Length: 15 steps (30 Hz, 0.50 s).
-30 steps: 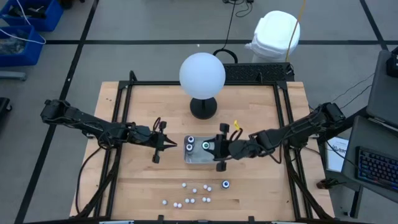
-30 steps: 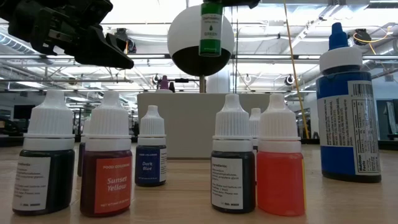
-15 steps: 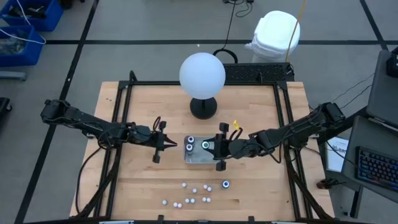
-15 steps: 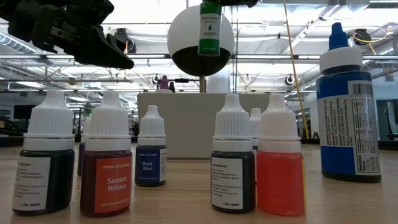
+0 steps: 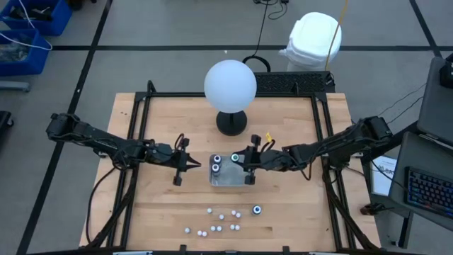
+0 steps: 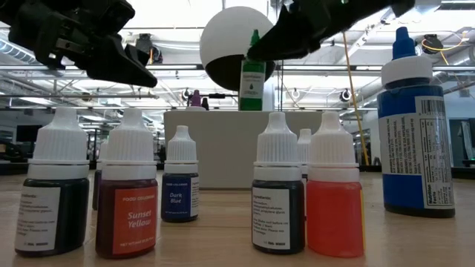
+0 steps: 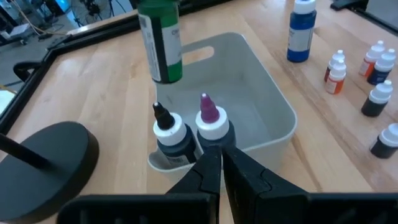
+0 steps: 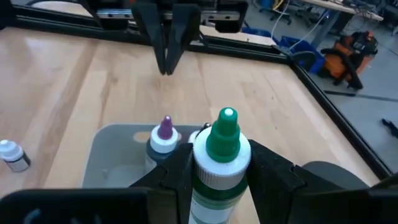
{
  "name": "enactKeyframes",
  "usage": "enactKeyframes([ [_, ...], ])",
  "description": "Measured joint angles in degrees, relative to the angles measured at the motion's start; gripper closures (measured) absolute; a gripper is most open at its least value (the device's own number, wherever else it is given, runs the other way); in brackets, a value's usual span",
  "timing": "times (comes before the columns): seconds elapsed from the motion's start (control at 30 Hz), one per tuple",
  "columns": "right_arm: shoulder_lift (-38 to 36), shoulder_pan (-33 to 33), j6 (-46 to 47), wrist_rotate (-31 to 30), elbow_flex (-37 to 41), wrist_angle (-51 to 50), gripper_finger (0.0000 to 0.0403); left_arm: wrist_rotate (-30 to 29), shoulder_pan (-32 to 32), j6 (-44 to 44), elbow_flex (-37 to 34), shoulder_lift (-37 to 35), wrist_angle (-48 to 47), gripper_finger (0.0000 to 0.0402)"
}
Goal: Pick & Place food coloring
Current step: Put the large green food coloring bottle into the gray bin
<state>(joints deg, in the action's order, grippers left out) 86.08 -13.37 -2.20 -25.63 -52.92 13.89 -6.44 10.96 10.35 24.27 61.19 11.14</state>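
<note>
Tray [image 5: 225, 181]: green btl [image 6: 252, 70] now lower

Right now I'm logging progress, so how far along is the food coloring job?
Done: two large bottles, black-tipped and purple-tipped, stand in the grey tray. In hand: the right gripper holds the green bottle above the tray. Left: the blue bottle and the small white-capped bottles on the table. The left gripper waits beside the tray.
</note>
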Motion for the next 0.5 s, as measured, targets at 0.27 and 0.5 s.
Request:
enactKeyframes([
  [0.27,0.0,1.36,0.02,0.18,3.38,5.99,0.0287,0.0,0.0,-0.11,0.0,0.02,-0.31,0.0376],
  [0.5,2.47,1.75,0.05,0.56,3.38,6.72,0.0287,-0.07,0.0,-0.39,-0.01,0.0,-0.31,0.0376],
])
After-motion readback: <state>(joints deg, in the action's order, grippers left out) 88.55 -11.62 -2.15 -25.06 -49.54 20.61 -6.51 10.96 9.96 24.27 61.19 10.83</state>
